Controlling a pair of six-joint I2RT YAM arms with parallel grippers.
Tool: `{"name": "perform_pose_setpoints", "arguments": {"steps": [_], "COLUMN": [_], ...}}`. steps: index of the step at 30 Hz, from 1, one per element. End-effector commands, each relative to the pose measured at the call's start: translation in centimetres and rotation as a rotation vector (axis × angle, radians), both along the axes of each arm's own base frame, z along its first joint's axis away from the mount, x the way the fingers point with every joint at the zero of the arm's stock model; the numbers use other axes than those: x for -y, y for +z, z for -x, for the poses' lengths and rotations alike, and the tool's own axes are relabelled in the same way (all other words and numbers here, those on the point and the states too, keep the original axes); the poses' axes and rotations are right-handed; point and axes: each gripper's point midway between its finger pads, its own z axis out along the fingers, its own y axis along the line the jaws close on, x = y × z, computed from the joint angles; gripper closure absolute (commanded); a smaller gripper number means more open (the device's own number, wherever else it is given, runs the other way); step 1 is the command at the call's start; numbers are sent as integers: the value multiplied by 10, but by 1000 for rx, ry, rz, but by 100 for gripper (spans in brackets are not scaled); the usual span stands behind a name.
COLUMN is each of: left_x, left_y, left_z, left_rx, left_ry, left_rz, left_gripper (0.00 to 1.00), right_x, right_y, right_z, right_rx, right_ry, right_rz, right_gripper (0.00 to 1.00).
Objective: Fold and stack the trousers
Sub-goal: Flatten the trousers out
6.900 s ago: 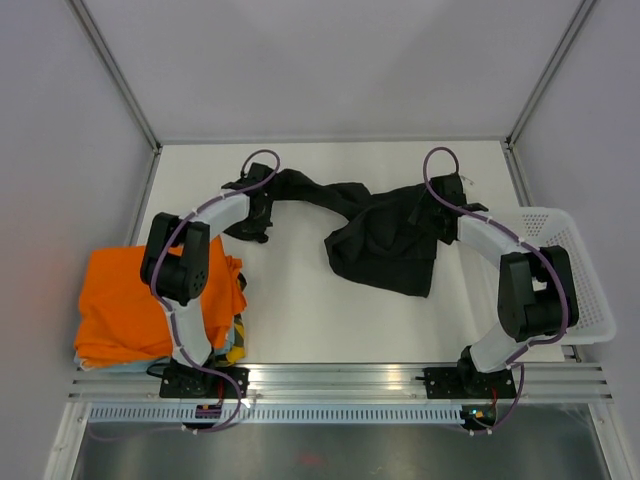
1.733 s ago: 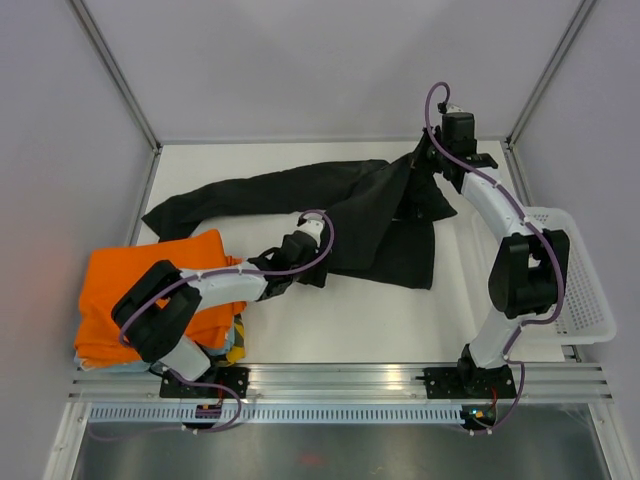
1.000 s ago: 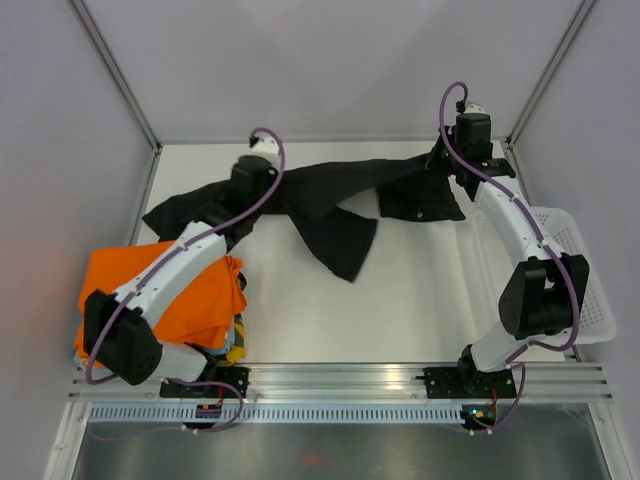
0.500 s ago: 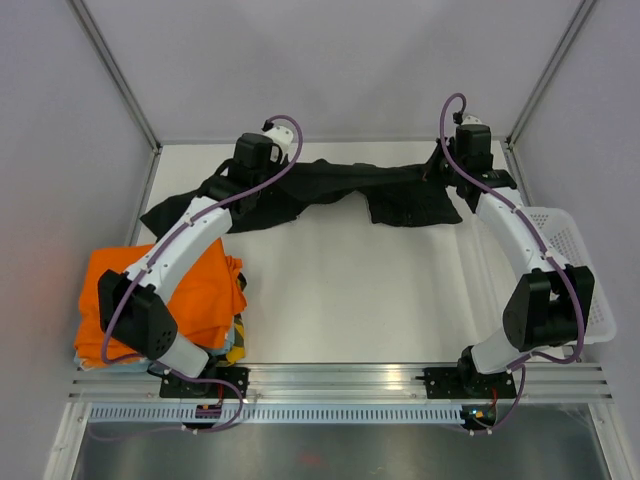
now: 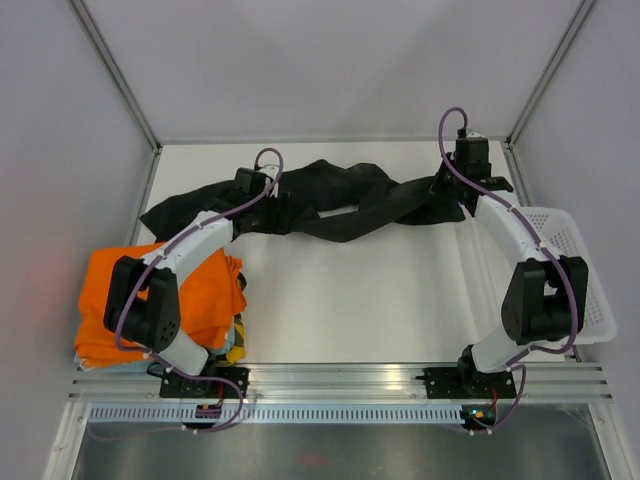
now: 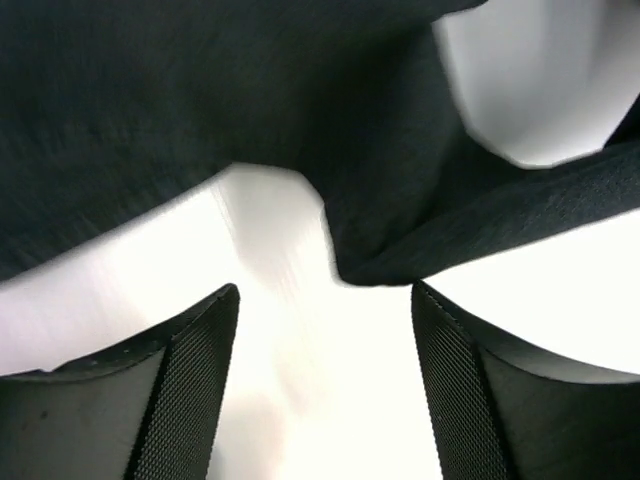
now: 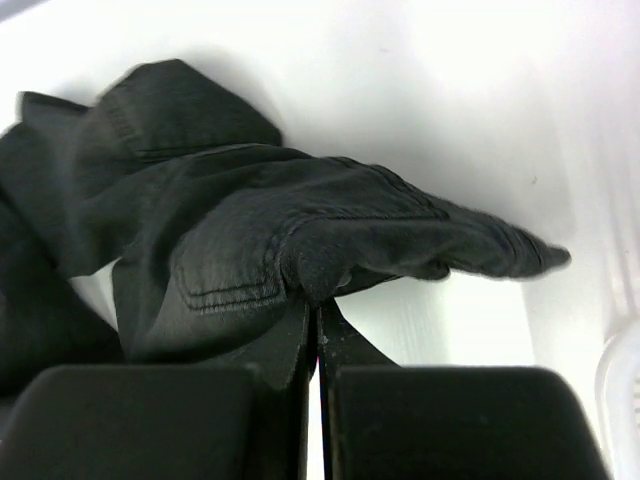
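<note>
I have the trousers [image 5: 340, 205] strung across the far part of the table [image 5: 350, 300], a long black twisted band running from the far left to the far right corner. The left end lies flat and loose on the table, just beyond the orange garment [image 5: 150, 300] that sits folded at the near left. The middle of the band is bunched and rolled over itself.

My left tool [image 5: 278, 208] is low over the left-centre stretch of the cloth. On the left wrist view its jaws stand wide apart around the left tool [image 6: 325, 290] centre, with bare white table between them. A dark fold of the trousers [image 6: 200, 90] lies just past the fingertips [image 6: 215, 320], and nothing is gripped.

My right tool [image 5: 450, 195] is at the far right end, close to the corner post. On the right wrist view the right tool [image 7: 317, 305] is pinched tight on a thick stitched edge of the trousers [image 7: 250, 230]. The cloth is raised off the table there and tapers to a point toward the right.

The white basket [image 5: 585, 290] sits at the right edge of the table, beside the right arm.
</note>
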Motion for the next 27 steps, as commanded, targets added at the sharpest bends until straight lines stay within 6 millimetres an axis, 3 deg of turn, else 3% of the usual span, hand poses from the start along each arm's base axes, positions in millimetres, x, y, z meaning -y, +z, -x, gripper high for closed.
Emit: {"name": "perform_pose_setpoints", "arguments": {"steps": [1, 3, 4, 6, 9, 13, 16, 20, 24, 27], "left_x": [-4, -9, -16, -27, -44, -58, -67, -83, -97, -108], "left_y": [-9, -14, 1, 5, 16, 11, -4, -39, -52, -49], "left_z": [4, 12, 10, 9, -6, -35, -56, -69, -77, -90], "left_rx": [-131, -132, -94, -65, -36, -40, -52, -100, -90, -24], "left_ry": [210, 241, 290, 362, 485, 629, 721, 873, 950, 981], "left_rz": [245, 317, 373, 413, 477, 563, 638, 638, 625, 637], "left_gripper": [24, 22, 18, 5, 3, 3, 5, 7, 7, 8], "right_x": [21, 22, 21, 20, 17, 14, 14, 16, 15, 12], "right_y": [-9, -16, -19, -21, -22, -24, -27, -28, -25, -23], "right_z": [-21, -28, -29, -30, -30, -26, -22, -18, -19, -19], "right_rx": [-10, -29, -34, -34, -20, -15, -21, -22, -11, -3], "right_ry": [-74, -78, -74, -73, -67, -62, -57, -56, -49, -44], "right_rz": [60, 50, 45, 41, 21, 4, 7, 16, 13, -3], "right_gripper": [100, 100, 100, 100, 100, 100, 100, 100, 100, 100]}}
